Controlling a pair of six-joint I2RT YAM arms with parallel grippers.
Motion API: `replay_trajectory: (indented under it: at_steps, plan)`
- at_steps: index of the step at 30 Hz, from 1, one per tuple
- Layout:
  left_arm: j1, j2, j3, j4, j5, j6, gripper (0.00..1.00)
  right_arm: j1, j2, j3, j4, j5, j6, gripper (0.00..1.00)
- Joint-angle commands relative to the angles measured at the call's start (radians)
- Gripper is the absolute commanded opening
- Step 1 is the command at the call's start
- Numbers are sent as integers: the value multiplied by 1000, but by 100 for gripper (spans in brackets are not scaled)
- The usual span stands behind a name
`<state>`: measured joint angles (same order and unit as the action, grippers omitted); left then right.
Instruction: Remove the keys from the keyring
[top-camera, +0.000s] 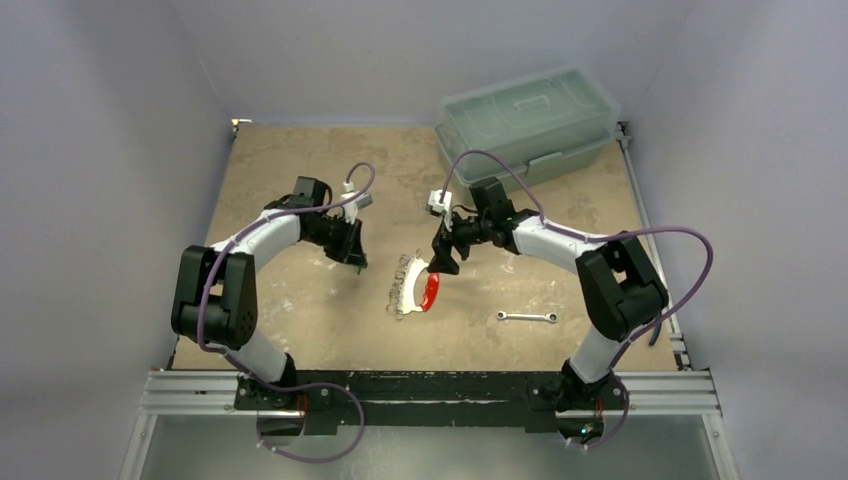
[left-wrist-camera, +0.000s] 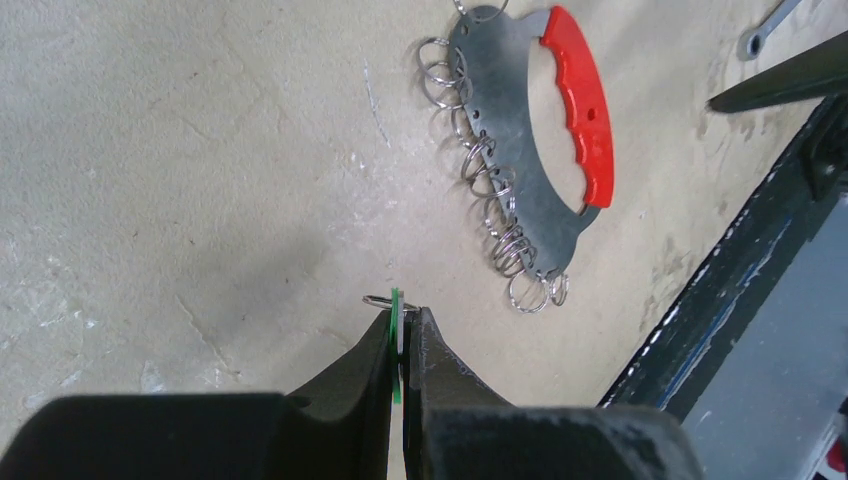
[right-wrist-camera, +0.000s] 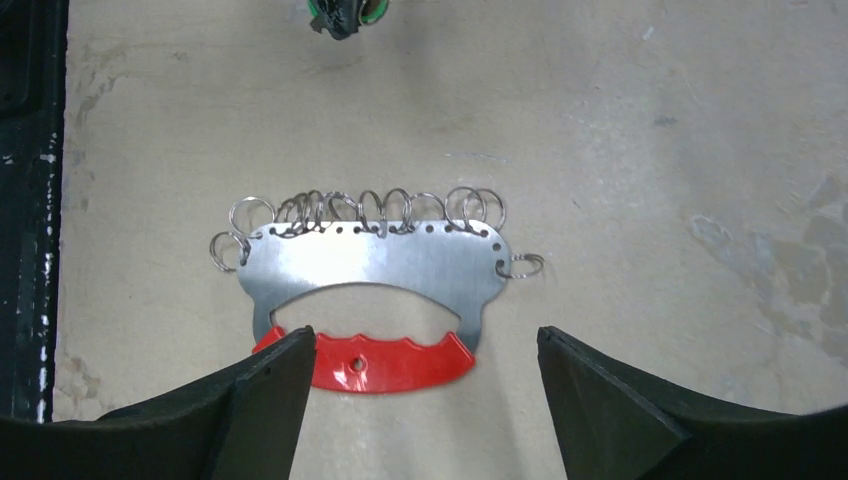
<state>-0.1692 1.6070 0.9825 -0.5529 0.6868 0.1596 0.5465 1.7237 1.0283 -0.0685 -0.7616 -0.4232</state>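
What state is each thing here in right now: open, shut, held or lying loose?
Keyring: lying flat, not gripped.
Left gripper: shut on the green key.
Right gripper: open, over the keyring's red grip.
Storage box: lid on.
Wrench: lying loose.

The keyring (right-wrist-camera: 370, 265), a flat grey-metal crescent with a red grip, lies at the middle of the bench (top-camera: 290, 170), red side toward the right edge. Small wire rings fringe its left rim. The green-headed key (left-wrist-camera: 396, 318) is apart, pinched edge-on in the left gripper (left-wrist-camera: 403, 322).
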Motion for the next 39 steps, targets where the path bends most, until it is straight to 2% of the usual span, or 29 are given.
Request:
replay_trajectory:
  at_steps: [1, 7, 11, 18, 27, 33, 39]
  plan:
    - [4, -34, -5, -58, -24, 121, 0, -23, -78, 22, -98, -22, -54, 88]
    - [-22, 1, 4, -73, 14, 105, 0, -28, -116, 6, -154, 5, -89, 99]
    - [-66, 30, 3, -65, 28, 72, 0, -29, -119, 43, -228, 24, -136, 99]
    - [-95, 57, -33, -9, 18, -35, 0, -31, -126, 66, -250, 33, -150, 99]
    - [-95, 94, -69, 44, -3, -128, 0, -32, -157, 74, -153, 23, -105, 99]
    - [-95, 107, -73, 51, -24, -149, 0, -31, -166, 83, -151, 57, -104, 99]
    - [-95, 93, -48, 9, -67, -113, 18, -31, -184, 132, -208, 128, -146, 99]
